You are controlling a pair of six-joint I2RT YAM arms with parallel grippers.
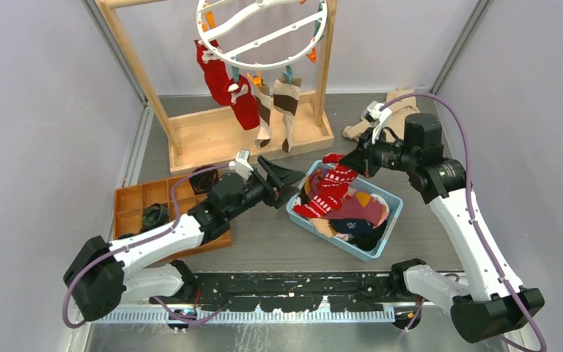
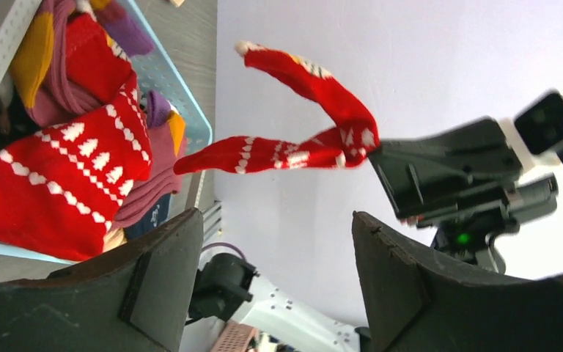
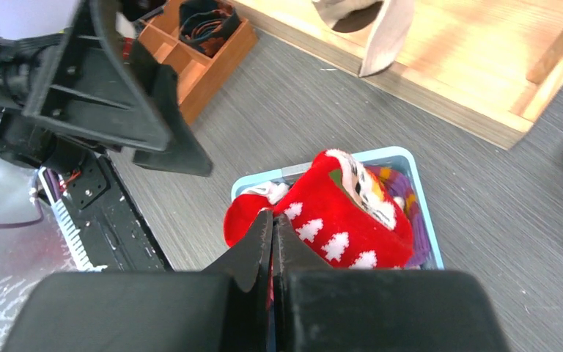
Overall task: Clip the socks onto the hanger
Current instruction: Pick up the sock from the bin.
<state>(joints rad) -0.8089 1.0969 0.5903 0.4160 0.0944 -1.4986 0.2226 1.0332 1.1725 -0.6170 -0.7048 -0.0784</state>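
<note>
At the far left of the grey worktop [image 1: 264, 242] lies a wooden compartment tray [image 1: 133, 198] with dark items in some of its sections. The left gripper [image 1: 291, 187] reaches out over the tray's right end towards the blue basket [image 1: 315, 229]; its jaws are spread wide with nothing between them. Behind it stands the wooden frame [image 1: 212, 136], and from its top bar hangs the hanger [image 1: 264, 29], a white ring with crossbars and orange and teal clips. Two red socks [image 1: 227, 84] and a tan-and-brown pair [image 1: 278, 110] are already clipped to it and dangle over the frame's base. The basket, just right of the left gripper, holds a heap of loose socks [image 1: 359, 216] in red, purple, orange and dark colours. Over its far corner the right gripper [image 1: 346, 161] has its jaws pressed together, pinching a patterned red sock [image 2: 293, 150] at its fold, so that both ends droop clear of the heap. A beige cloth [image 1: 394, 106] lies at the far right, behind the right arm.
</note>
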